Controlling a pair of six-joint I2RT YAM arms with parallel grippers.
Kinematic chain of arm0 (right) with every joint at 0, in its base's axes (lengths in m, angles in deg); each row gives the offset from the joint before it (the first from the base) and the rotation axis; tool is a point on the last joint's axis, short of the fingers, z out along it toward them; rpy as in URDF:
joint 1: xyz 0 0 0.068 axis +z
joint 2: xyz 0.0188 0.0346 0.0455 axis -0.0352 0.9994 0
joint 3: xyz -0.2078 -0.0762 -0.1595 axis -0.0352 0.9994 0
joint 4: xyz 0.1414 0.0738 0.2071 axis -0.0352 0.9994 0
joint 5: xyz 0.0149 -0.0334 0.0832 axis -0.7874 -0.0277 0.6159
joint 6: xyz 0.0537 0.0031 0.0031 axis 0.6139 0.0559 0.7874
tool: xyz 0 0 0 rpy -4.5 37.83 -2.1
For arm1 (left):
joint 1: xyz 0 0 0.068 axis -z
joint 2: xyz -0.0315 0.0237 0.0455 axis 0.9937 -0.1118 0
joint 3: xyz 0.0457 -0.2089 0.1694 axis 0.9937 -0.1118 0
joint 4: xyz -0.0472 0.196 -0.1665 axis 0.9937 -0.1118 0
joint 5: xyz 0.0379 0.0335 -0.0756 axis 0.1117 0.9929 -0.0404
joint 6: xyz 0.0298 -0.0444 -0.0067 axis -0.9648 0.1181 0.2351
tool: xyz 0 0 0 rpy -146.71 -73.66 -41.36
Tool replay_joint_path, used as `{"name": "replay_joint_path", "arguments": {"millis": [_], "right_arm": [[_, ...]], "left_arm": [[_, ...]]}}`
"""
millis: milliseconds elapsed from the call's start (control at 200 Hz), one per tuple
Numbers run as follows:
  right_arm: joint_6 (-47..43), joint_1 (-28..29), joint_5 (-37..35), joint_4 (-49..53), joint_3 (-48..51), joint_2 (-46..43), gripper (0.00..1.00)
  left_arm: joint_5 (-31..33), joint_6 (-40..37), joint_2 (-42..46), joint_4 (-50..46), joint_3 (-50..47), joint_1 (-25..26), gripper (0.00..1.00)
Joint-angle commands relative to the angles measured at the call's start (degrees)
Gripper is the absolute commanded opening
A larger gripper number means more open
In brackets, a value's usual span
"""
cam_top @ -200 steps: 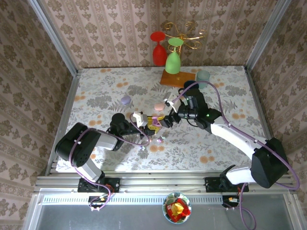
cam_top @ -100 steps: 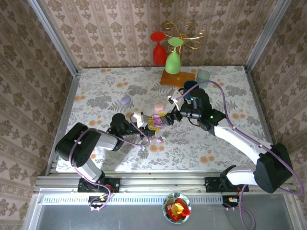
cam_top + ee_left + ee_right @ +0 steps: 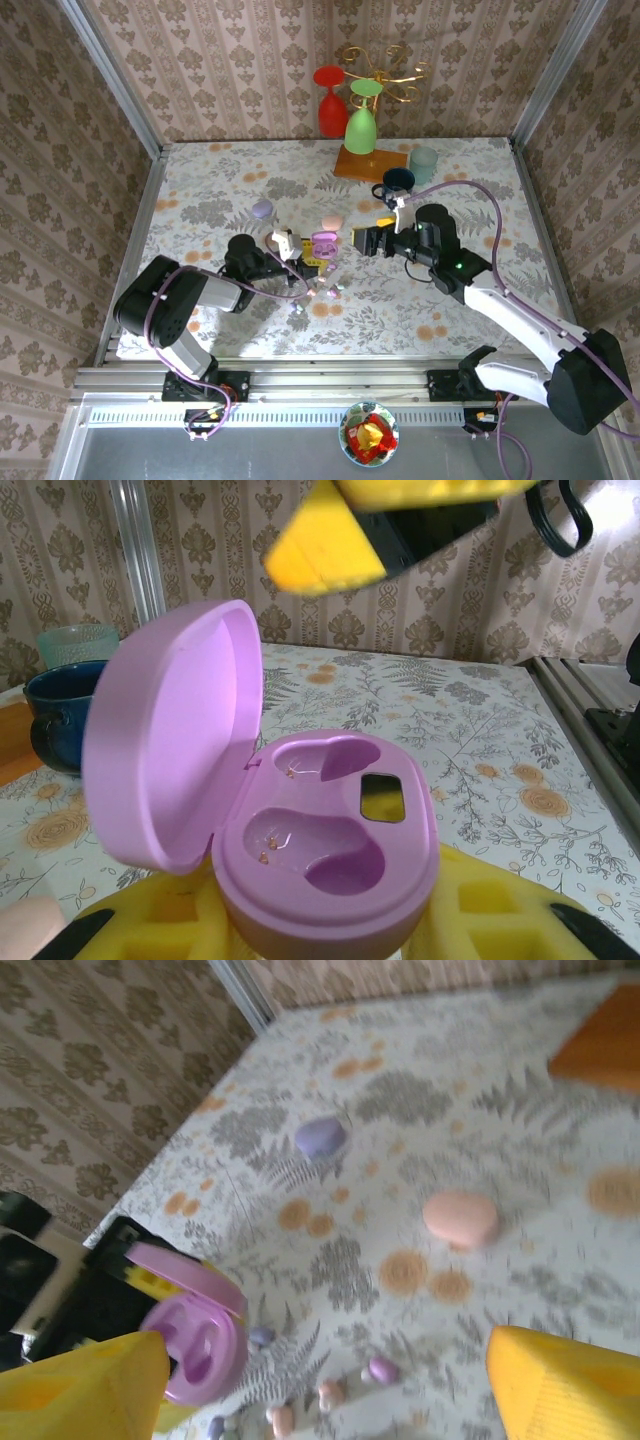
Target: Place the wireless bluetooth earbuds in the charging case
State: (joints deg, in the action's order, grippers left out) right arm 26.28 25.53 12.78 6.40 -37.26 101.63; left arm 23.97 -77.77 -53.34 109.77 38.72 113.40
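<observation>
Rightward my right gripper (image 3: 364, 240) has pulled, fingers apart and empty; my left gripper (image 3: 325, 920) clamps the open charging case (image 3: 323, 241) mid-frame. I should descend squarely onto the earbuds (image 3: 328, 290) lying just below it, pinching one gently.

My left arm (image 3: 195, 292) is low and bent, and it reaches toward my right gripper (image 3: 366, 240). At its end, my left gripper (image 3: 310, 260) squeezes the case (image 3: 330, 860), with a yellow pad on each side. My right arm (image 3: 505, 305) is stretched out long. My right gripper is wide open and holds nothing. It is near my left gripper, not touching it.
</observation>
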Motion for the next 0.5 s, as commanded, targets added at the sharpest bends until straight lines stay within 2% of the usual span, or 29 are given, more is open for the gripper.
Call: {"name": "replay_joint_path", "arguments": {"millis": [0,155,495], "right_arm": [[10.88,-1.81,-0.36,4.05,1.63,3.29,0.76],[19.17,-2.51,3.02,8.11,0.07,11.35,0.66],[28.11,1.09,10.67,-0.30,-3.32,28.39,0.54]], "left_arm": [[0.57,0.27,1.93,1.67,-1.03,-0.71,0.32],[2.39,-0.48,2.98,1.67,-1.90,-1.50,0.32],[4.60,-1.59,4.50,1.59,-3.26,-3.17,0.31]]}}
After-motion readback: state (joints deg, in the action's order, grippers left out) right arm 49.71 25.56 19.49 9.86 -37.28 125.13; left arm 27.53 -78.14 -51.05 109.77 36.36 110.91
